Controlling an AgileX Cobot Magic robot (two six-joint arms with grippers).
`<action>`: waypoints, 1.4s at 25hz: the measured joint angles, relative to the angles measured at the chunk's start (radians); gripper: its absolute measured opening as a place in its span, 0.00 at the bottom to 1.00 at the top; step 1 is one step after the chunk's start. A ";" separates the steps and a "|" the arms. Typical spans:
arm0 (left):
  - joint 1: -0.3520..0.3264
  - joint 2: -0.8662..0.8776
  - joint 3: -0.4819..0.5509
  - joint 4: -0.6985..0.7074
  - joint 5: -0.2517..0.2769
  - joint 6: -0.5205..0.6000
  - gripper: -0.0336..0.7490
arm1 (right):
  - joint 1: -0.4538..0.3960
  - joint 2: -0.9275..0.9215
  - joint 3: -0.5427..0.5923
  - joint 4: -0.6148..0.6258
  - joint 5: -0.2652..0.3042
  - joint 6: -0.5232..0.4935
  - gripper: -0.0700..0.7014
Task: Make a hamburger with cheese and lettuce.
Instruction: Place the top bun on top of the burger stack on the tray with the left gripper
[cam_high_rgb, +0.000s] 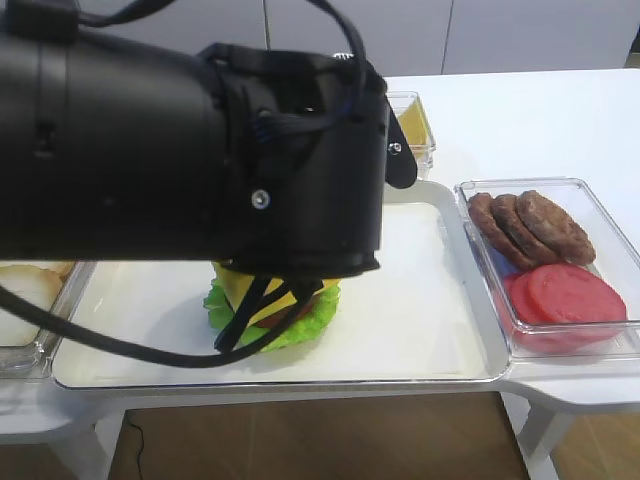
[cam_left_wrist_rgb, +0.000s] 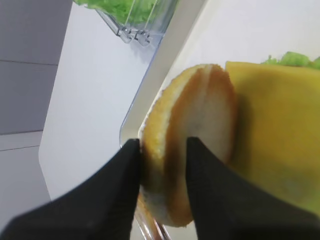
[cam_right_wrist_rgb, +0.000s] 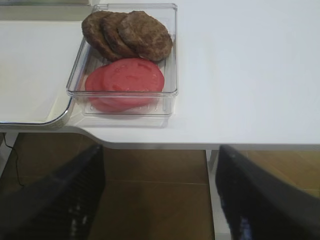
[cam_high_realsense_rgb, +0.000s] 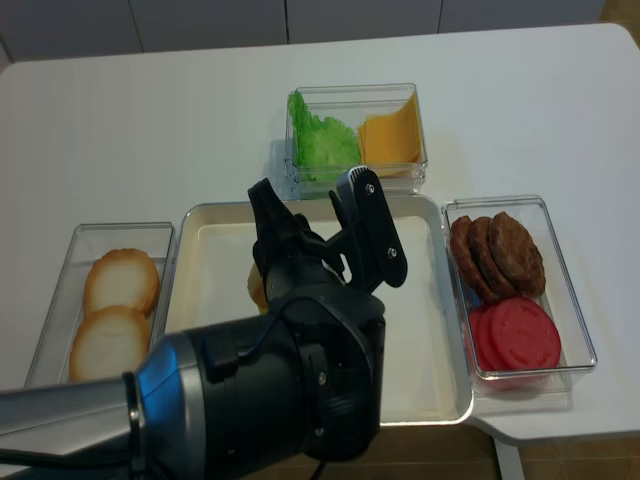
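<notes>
No brand names, labels or writing readable anywhere, so nothing to report there.

The left gripper (cam_left_wrist_rgb: 162, 165) is down over the metal tray (cam_high_rgb: 420, 330), and in its wrist view a bun half (cam_left_wrist_rgb: 187, 140) stands on edge between the two black fingers (cam_left_wrist_rgb: 100, 200), one finger on each side of it. Both look like they touch the bun, but I can't tell if they're actually squeezing it or have let go. The bun half sits right at the edge of the cheese (cam_left_wrist_rgb: 275, 140), which lies flat on top of the hamburger (cam_high_rgb: 272, 305) stack. A bit of the lettuce (cam_high_rgb: 300, 328) frills out underneath (bright green, wider than the slice), with a sliver of reddish-brown filling just above it.

The stack sits in the left-front part of the tray, mostly hidden by the big black arm in both overhead views.

The right gripper (cam_right_wrist_rgb: 160, 195) hangs off the table's front edge with its fingers spread wide and nothing between them. Just beyond it is a clear bin (cam_right_wrist_rgb: 172, 50) holding the meat patties (cam_right_wrist_rgb: 127, 34) and the tomato slices (cam_right_wrist_rgb: 125, 82).

Other bins: spare bun halves (cam_high_realsense_rgb: 115, 310) on the left, spare lettuce and cheese slices at the back.
</notes>
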 joint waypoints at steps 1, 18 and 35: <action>0.000 0.000 0.000 0.000 0.000 0.000 0.33 | 0.000 0.000 0.000 0.000 0.000 0.000 0.79; -0.026 0.000 0.000 -0.002 0.000 0.000 0.37 | 0.000 0.000 0.000 0.000 0.000 0.000 0.79; -0.033 0.000 0.000 -0.028 0.000 -0.056 0.40 | 0.000 0.000 0.000 0.000 0.000 0.007 0.79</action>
